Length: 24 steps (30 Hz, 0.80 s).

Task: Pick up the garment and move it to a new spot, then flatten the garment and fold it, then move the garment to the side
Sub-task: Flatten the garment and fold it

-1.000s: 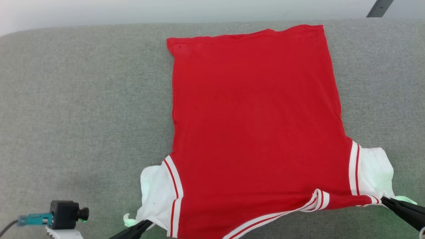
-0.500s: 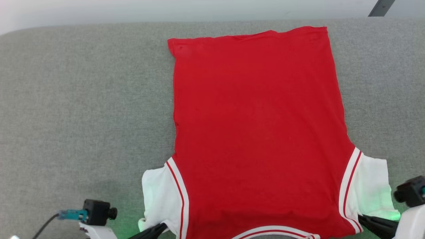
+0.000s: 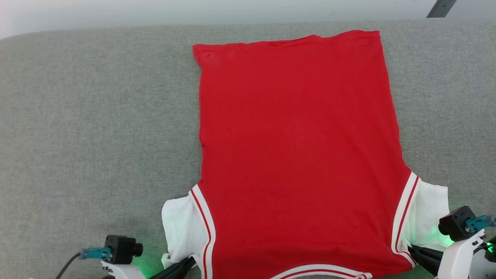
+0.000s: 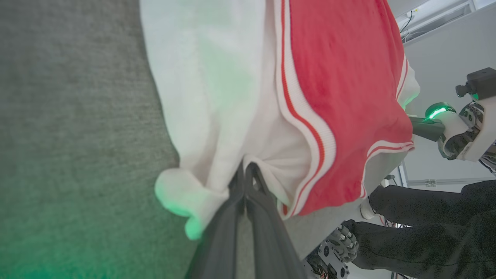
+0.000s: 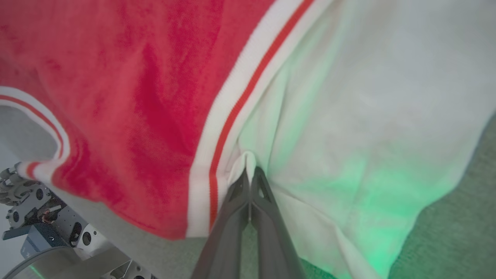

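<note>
- Shirt lay spread flat on the grey desk, plain red side up and a little right of the middle.
- Its hem ran along the far side of the desk, and its collar curved at the near edge, towards the robot.
- The red body looked smooth, with only faint ripples near the hem.
- A white left sleeve and a white right sleeve stuck out at the two near corners. Each met the red along a white-and-red striped trim.
- The left hand was clamped on the left sleeve. Its dark fingers were pressed together on a pinch of white cloth near the sleeve's outer edge, which bunched into a small fold beside them.
- The right hand was closed on the right sleeve, with its fingers together on a small tuck of white cloth just beside the striped trim.
- Both hands lay low at the near edge of the desk, one at each side of the collar.
- Green light tinted both sleeves and the desk around them.
- A small black left camera and a matching right camera sat on the wrists.
- In the left wrist view the right hand reached in at the far sleeve, across the red cloth.
</note>
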Motion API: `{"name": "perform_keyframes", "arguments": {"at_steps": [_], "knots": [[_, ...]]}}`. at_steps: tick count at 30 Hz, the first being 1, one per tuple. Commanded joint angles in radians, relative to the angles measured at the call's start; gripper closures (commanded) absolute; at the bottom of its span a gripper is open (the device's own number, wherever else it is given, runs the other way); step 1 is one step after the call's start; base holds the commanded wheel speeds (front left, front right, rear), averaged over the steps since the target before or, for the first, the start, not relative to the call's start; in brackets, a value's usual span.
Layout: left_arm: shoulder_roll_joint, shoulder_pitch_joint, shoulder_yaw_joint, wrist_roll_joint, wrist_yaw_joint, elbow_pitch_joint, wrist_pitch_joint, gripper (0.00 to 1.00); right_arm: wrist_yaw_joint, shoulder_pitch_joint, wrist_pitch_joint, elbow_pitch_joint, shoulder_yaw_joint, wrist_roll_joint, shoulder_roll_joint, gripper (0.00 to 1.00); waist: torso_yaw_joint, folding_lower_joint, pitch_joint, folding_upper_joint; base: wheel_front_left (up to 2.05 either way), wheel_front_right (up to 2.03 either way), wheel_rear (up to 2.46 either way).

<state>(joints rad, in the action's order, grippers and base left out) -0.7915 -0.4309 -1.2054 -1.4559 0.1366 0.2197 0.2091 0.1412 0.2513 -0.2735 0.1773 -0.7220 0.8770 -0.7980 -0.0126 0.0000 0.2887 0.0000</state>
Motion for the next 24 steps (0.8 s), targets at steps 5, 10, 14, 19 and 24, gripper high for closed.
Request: {"name": "perform_keyframes", "arguments": {"at_steps": [5,10,14,19,24], "knots": [[0.020,0.018,0.011,-0.013,-0.011,0.015,0.023,1.00,-0.019,-0.025,-0.042,-0.022,0.022,-0.083,0.020,0.00,-0.026,0.0000,0.003,0.0000,0.00,0.00,0.00],[0.019,0.027,0.034,0.000,-0.011,-0.010,0.040,1.00,-0.012,-0.043,-0.081,-0.179,0.148,-0.078,-0.035,0.00,-0.037,0.0000,0.010,0.0000,0.00,0.00,0.00],[0.019,0.028,0.047,0.014,-0.011,-0.022,0.046,1.00,-0.011,-0.061,-0.130,-0.296,0.263,-0.056,-0.074,0.00,-0.030,0.0000,0.020,0.0000,0.00,0.00,0.00],[0.035,-0.001,0.066,0.052,-0.010,-0.044,0.050,1.00,-0.011,0.002,-0.256,-0.429,0.469,-0.008,-0.102,0.00,0.002,0.0000,0.057,0.0000,0.00,0.00,0.00],[0.068,-0.065,0.066,0.089,-0.007,-0.060,0.042,1.00,-0.011,0.242,-0.368,-0.361,0.550,0.028,-0.045,0.00,0.054,0.0000,0.142,0.0000,0.00,0.00,0.00]]}}
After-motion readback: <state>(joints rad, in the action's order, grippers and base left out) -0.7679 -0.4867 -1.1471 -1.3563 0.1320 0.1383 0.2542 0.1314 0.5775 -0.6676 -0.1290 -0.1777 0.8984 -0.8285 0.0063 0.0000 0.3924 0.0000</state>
